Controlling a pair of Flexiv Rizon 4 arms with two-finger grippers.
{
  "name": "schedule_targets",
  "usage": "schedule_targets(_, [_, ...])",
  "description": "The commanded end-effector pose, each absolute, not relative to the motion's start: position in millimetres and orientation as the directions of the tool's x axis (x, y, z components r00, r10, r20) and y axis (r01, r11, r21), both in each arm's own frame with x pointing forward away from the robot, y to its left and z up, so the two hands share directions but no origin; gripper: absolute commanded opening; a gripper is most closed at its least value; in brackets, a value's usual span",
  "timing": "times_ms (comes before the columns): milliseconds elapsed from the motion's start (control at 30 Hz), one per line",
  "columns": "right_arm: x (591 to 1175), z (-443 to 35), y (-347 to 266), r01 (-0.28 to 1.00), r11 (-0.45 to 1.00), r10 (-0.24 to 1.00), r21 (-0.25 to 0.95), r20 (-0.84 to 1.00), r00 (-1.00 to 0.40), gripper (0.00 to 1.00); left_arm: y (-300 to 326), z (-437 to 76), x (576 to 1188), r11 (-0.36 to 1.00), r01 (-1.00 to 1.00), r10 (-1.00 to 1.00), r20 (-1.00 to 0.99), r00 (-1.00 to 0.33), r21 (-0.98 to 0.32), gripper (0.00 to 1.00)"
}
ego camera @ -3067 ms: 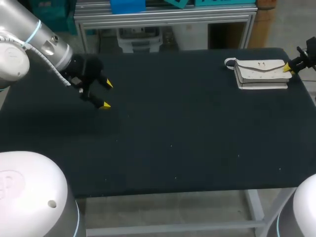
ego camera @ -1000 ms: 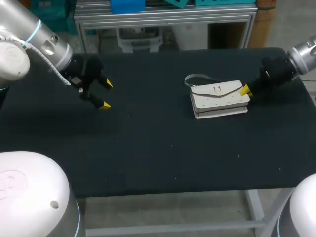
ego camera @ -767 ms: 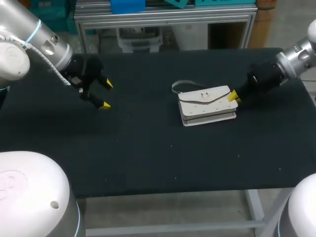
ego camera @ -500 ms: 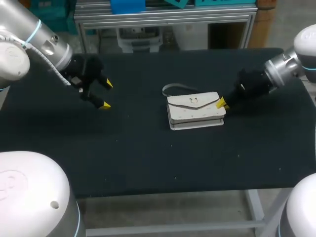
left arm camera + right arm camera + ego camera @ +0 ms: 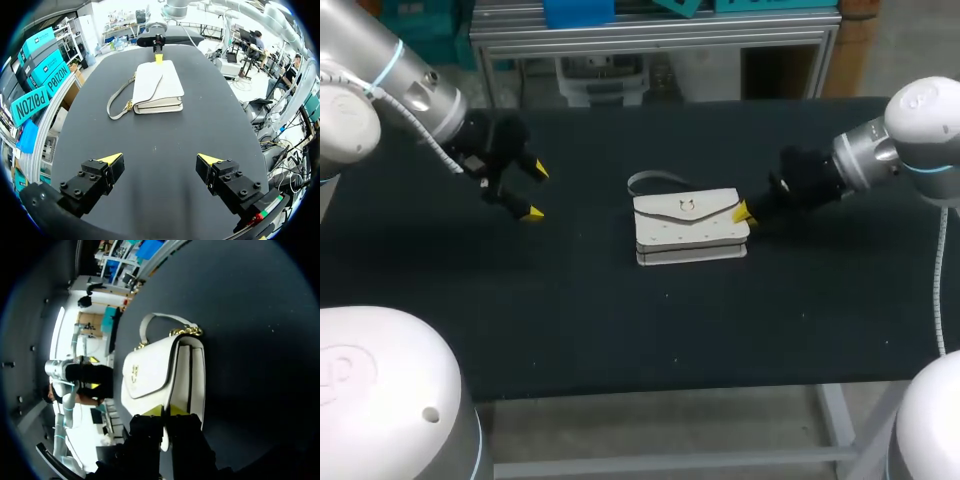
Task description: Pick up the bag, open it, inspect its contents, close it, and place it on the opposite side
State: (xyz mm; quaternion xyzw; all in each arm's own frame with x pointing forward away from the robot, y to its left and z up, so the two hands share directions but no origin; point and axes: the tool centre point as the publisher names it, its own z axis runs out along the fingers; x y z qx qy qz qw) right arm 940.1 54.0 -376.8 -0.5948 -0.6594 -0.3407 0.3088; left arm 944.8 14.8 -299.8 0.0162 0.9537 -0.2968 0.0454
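A white flap bag (image 5: pixel 686 226) with a gold clasp lies flat near the middle of the black table (image 5: pixel 620 320), its strap (image 5: pixel 648 180) curled at its far left corner. My right gripper (image 5: pixel 742 212) is at the bag's right end, shut on the edge there. In the right wrist view the bag (image 5: pixel 160 370) stretches ahead of the closed tips (image 5: pixel 165 411), with a white sliver pinched between them. My left gripper (image 5: pixel 533 190) hangs open over the table's left part, well apart from the bag. In its own view the bag (image 5: pixel 157 85) lies far ahead of the gripper (image 5: pixel 160 160).
The table's right side, where the bag came from, is bare black cloth, as is the front strip. A metal frame with bins stands just behind the far edge.
My right arm has slid the bag leftward from the table's right side to its middle. The left arm has stayed still and open.
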Motion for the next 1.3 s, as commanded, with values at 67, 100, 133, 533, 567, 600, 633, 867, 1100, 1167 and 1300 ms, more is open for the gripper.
schedule_targets(67, [950,-380,68,0.993,0.103,0.557,0.066,0.823,-0.112,0.00,15,-301,945,0.822,0.059,0.004,-0.099,-0.995,-0.567,1.00])
schedule_targets(100, [950,-380,72,0.992,0.109,0.556,0.067,0.823,-0.117,0.00,15,-301,945,0.822,0.059,0.004,-0.099,-0.995,-0.567,1.00])
schedule_targets(133, [950,-380,75,0.990,0.122,0.554,0.067,0.823,-0.124,0.00,15,-301,945,0.822,0.059,0.004,-0.099,-0.995,-0.567,1.00])
schedule_targets(533, [948,-382,106,0.979,0.198,0.513,0.050,0.846,-0.148,0.00,15,-301,945,0.822,0.059,0.004,-0.099,-0.995,-0.567,1.00])
schedule_targets(567, [946,-382,108,0.978,0.202,0.514,0.049,0.845,-0.148,0.00,15,-301,945,0.822,0.059,0.004,-0.099,-0.995,-0.567,1.00])
schedule_targets(600, [944,-382,110,0.977,0.209,0.512,0.048,0.846,-0.151,0.00,15,-301,945,0.822,0.059,0.004,-0.099,-0.995,-0.567,1.00])
schedule_targets(633, [942,-382,111,0.976,0.212,0.509,0.048,0.847,-0.153,0.00,15,-301,945,0.822,0.059,0.004,-0.099,-0.995,-0.567,1.00])
schedule_targets(867, [923,-382,122,0.976,0.213,0.516,0.049,0.843,-0.155,0.00,15,-301,945,0.822,0.059,0.004,-0.099,-0.995,-0.567,1.00])
schedule_targets(1100, [910,-380,128,0.985,0.157,0.543,0.078,0.826,-0.152,0.00,15,-301,945,0.822,0.059,0.004,-0.099,-0.995,-0.567,1.00])
schedule_targets(1167, [907,-379,129,0.986,0.139,0.550,0.087,0.821,-0.150,0.00,15,-301,945,0.822,0.059,0.004,-0.099,-0.995,-0.567,1.00])
schedule_targets(1300, [901,-378,131,0.989,0.104,0.556,0.106,0.818,-0.146,0.00,15,-301,945,0.822,0.059,0.004,-0.099,-0.995,-0.567,1.00])
